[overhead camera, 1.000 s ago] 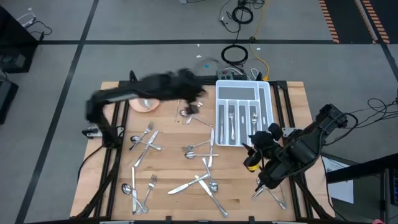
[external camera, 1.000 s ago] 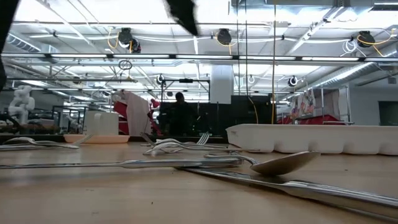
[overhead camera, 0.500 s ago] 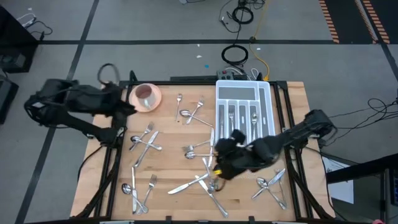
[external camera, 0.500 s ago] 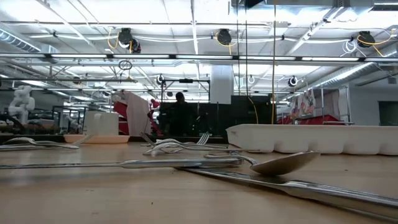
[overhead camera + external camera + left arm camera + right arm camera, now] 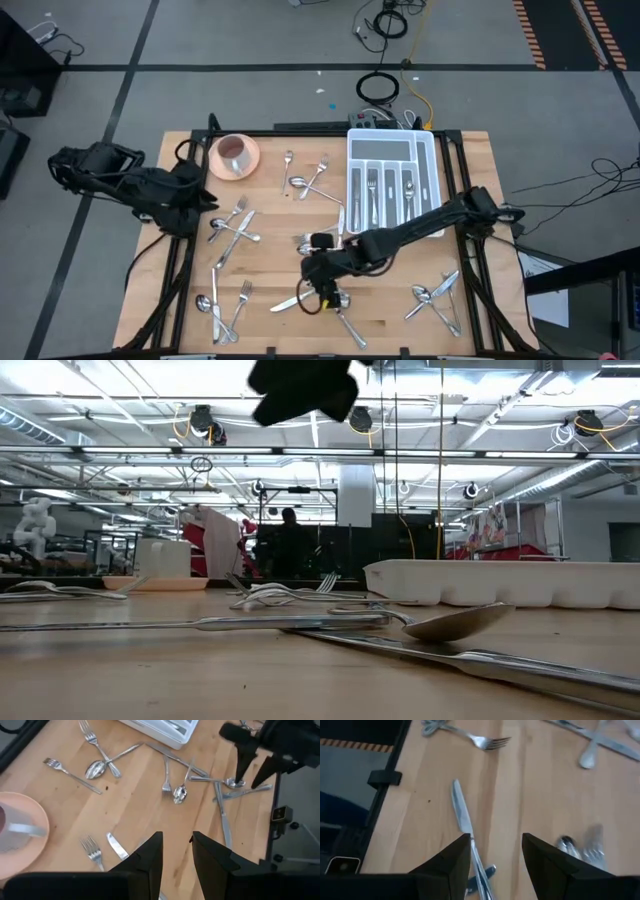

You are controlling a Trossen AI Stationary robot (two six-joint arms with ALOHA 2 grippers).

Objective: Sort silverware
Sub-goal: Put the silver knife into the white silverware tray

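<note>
My right tool (image 5: pixel 322 290) hung unclenched over one knife (image 5: pixel 463 822); my left tool (image 5: pixel 176 851), parted and empty, hovered beside one pink plate (image 5: pixel 233 155).

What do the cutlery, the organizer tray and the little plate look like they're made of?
Silverware: polished metal, probably stainless steel, given its bright mirror glints. White tray: likely molded plastic, with a matte, uniform white and rounded dividers. Pink plate: smooth, dull pink, plastic or ceramic; the look leaves that open.

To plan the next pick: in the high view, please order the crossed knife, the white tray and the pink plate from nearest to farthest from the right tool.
1. Crossed knife, just beside the right tool.
2. White tray, just right of the middle.
3. Pink plate, far left.
</note>
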